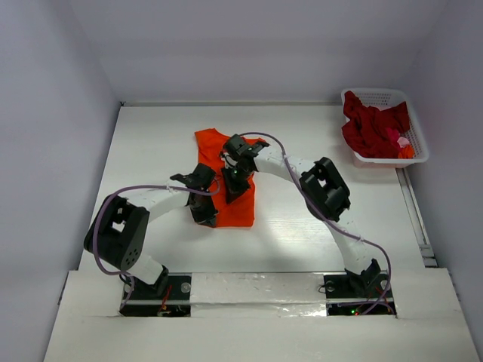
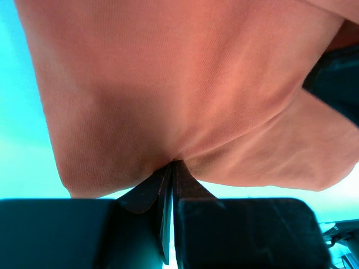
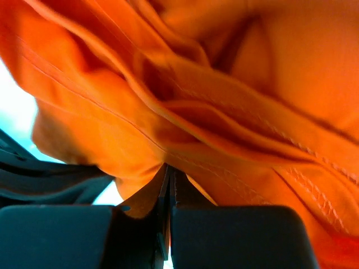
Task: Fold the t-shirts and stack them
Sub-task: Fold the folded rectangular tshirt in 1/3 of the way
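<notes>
The bright orange t-shirt [image 1: 238, 211] lies partly folded in the middle of the table, stretching from the far centre toward the arms. My left gripper [image 1: 205, 215] is at its left edge, and in the left wrist view my left gripper [image 2: 173, 165] is shut on a pinch of orange cloth [image 2: 168, 84]. My right gripper [image 1: 234, 188] sits over the shirt's middle. In the right wrist view my right gripper [image 3: 170, 168] is shut on bunched, seamed orange cloth [image 3: 252, 84]. Dark red t-shirts [image 1: 373, 124] are heaped in the basket.
The white latticed basket [image 1: 385, 94] stands at the far right corner of the white table [image 1: 151, 143], with a small pink and orange piece [image 1: 404, 145] at its near end. The two wrists are close together over the shirt. Walls enclose the table.
</notes>
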### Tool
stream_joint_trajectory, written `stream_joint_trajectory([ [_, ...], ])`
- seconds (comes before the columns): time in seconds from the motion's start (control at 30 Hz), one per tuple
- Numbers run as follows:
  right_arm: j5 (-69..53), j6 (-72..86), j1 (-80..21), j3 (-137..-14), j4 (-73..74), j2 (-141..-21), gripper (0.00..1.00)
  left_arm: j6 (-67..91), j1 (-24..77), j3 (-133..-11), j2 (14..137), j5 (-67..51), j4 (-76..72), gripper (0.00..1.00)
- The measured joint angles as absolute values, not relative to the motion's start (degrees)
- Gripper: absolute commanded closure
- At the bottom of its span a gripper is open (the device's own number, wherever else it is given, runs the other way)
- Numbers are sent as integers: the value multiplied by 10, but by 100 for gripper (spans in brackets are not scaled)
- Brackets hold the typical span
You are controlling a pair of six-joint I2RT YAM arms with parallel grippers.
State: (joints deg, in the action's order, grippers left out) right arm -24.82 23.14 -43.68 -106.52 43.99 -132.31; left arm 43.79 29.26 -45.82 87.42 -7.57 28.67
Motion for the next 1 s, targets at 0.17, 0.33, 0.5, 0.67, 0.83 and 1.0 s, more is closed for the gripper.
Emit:
stream_joint_trajectory([
  [0.17, -247, 234, -437, -1123, 447, -1345, 100, 439, 292, -453, 873, -88, 274, 100],
  [0.33, -246, 235, -435, -1181, 452, -1370, 100, 440, 293, -449, 872, -93, 266, 100],
  [0.5, -244, 235, -427, -1208, 465, -1381, 100, 440, 293, -441, 864, -94, 258, 100],
  [0.67, -242, 235, -405, -1222, 475, -1387, 100, 440, 293, -435, 859, -94, 251, 100],
  [0.83, -241, 232, -364, -1238, 479, -1399, 100, 440, 293, -430, 855, -94, 247, 100],
  [1.0, -232, 226, -308, -1241, 486, -1402, 100, 440, 293, -428, 853, -94, 244, 100],
])
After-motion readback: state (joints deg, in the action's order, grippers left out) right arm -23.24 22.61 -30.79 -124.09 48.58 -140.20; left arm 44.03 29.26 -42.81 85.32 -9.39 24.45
